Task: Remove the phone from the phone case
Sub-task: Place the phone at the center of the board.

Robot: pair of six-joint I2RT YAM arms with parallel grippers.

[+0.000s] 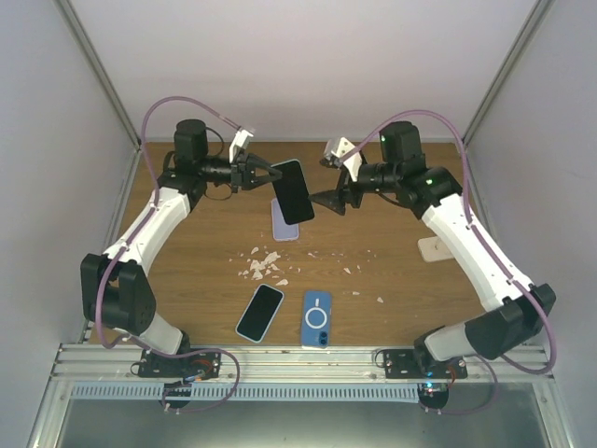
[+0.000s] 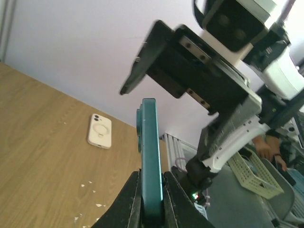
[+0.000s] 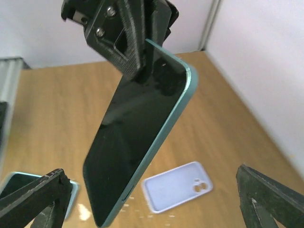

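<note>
Top external, left pincer [image 1: 270, 175] clenched on teal phone [image 1: 293, 191] edge, aloft, right pincer [image 1: 327, 182] gaping beside

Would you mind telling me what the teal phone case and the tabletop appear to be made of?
The teal phone case looks like matte silicone or soft plastic: its edge is evenly coloured and dull, with no sharp glints. The tabletop looks like wood or wood-grain laminate, with fine brown grain and a low sheen; I cannot tell which.

Left arm [image 1: 154, 219] jaws clamped, right arm [image 1: 464, 235] jaws spread.
</note>
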